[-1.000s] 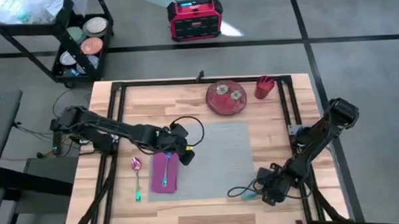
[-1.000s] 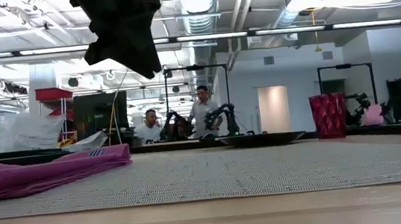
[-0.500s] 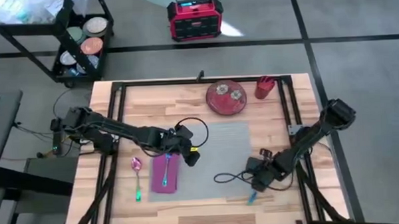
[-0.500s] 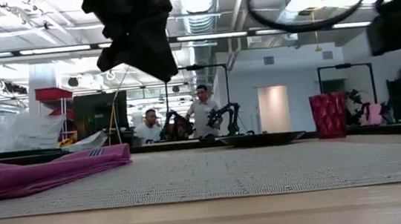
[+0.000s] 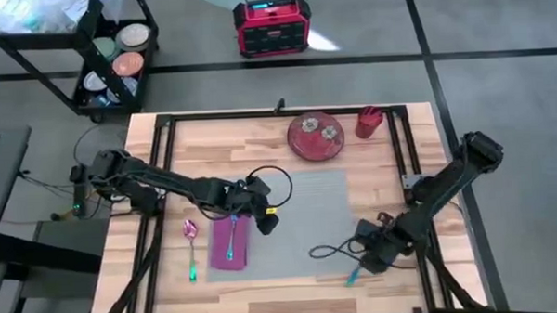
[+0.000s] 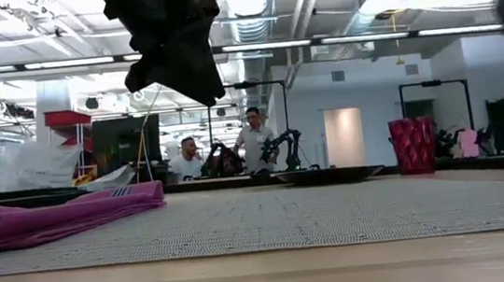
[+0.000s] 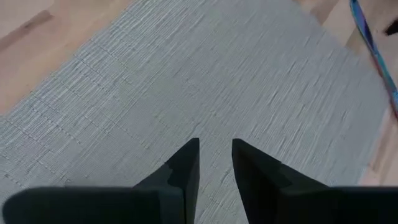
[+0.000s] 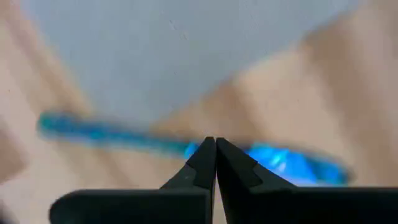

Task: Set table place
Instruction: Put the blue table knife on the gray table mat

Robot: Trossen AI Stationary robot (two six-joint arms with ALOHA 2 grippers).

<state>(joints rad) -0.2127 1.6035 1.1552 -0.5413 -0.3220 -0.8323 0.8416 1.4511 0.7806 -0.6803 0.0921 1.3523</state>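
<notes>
The grey placemat (image 5: pixel 295 221) lies flat on the light-wood table (image 5: pixel 194 141). A magenta napkin (image 5: pixel 230 242) covers the placemat's left edge, with a utensil (image 5: pixel 231 237) lying on it. My left gripper (image 7: pixel 216 146) hovers open over the placemat just right of the napkin, nothing between its fingers. My right gripper (image 8: pixel 214 142) is shut, low by the placemat's near right corner. A blue utensil (image 5: pixel 352 277) lies on the wood there, under the fingertips in the right wrist view. My right gripper's shut fingertips (image 8: pixel 205 155) stand right over the blue utensil (image 8: pixel 273 163), pointing down and lying across its length. The utensil lies flat on the wood. Whether the tips touch it, I cannot tell.
A pink spoon with a green handle (image 5: pixel 191 245) lies on the wood left of the napkin. A red patterned plate (image 5: pixel 315 137) and a red cup (image 5: pixel 368 123) stand at the table's far edge. Black rails (image 5: pixel 163 179) run along both sides. People show in the room behind.
My right gripper went toward the table's left and far side, over the placemat's near right corner, then drew back a little toward the right. The blue utensil stayed on the wood. My left gripper edged slightly right over the placemat.
</notes>
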